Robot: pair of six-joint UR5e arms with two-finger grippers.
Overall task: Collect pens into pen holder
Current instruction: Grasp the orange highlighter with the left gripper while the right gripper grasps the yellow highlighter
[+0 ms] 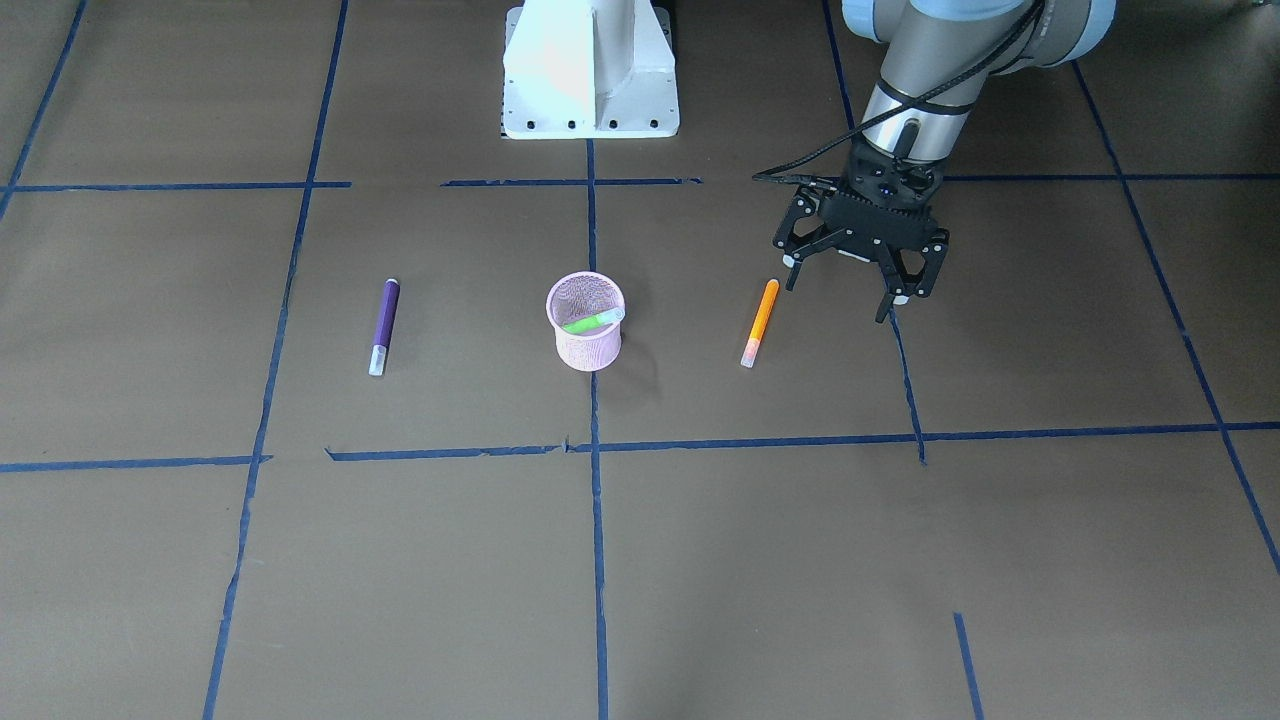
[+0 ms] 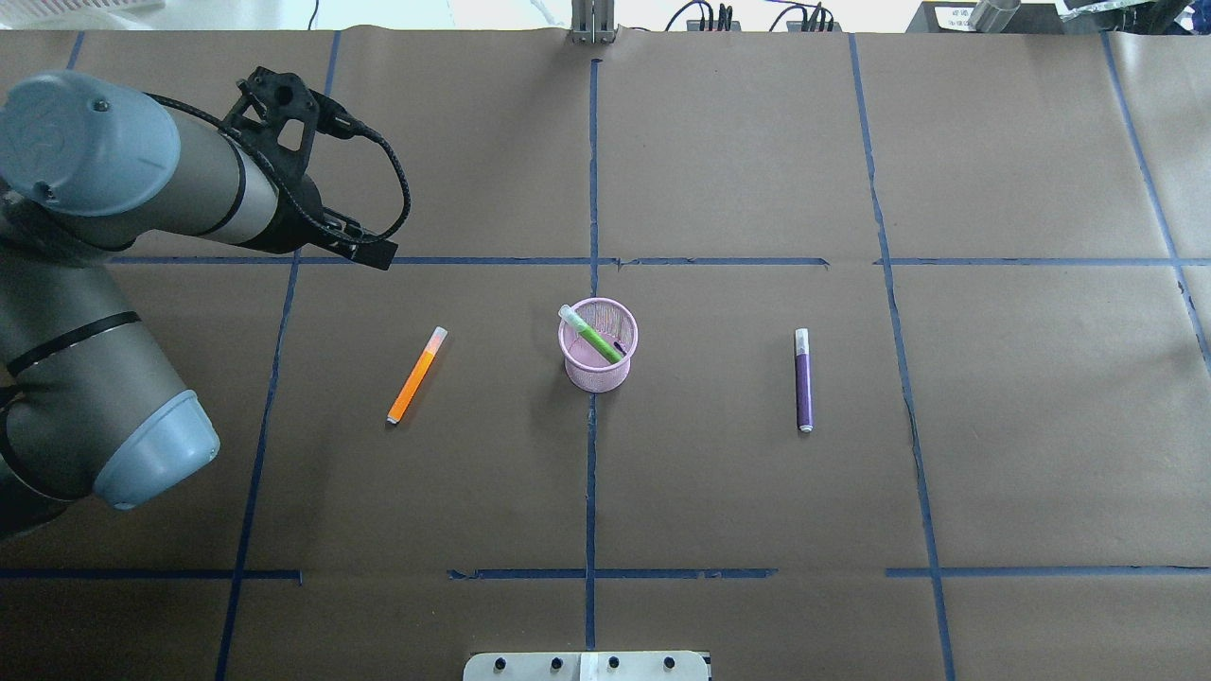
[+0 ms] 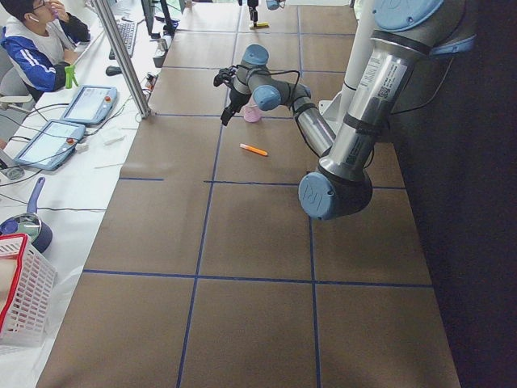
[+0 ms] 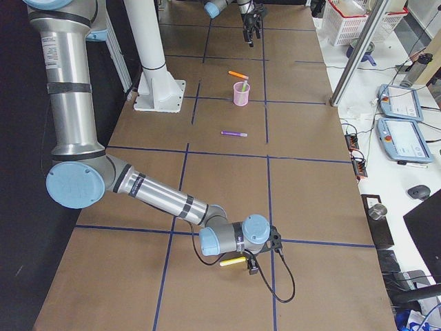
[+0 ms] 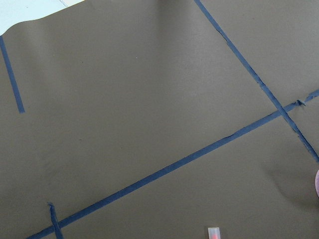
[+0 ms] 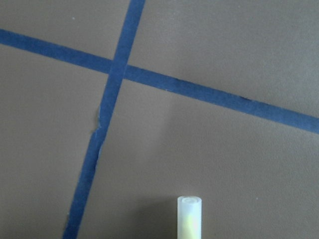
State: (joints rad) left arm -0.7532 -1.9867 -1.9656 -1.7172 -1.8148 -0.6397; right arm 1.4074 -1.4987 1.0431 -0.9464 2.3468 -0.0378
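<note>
The brown paper table (image 1: 900, 560) bears blue tape lines (image 1: 597, 560); the left gripper (image 1: 840, 290) is apart, seemingly empty; the right gripper (image 4: 249, 265), cannot tell.

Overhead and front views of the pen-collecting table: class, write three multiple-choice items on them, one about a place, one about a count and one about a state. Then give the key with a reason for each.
1. Where is the green pen?
A. lying flat in the open
B. leaning inside the pen holder
C. held in mid-air

2. How many pens lie flat on the table in the overhead view?
A. one
B. two
C. three

3. The left gripper is:
A. open and empty
B. shut on a pen
C. out of sight in every view

Key:
1 B: its capped end sticks out over the cup's rim.
2 B: only the orange pen and the purple pen lie flat.
3 A: the front view shows its fingers spread with nothing between them.
</note>
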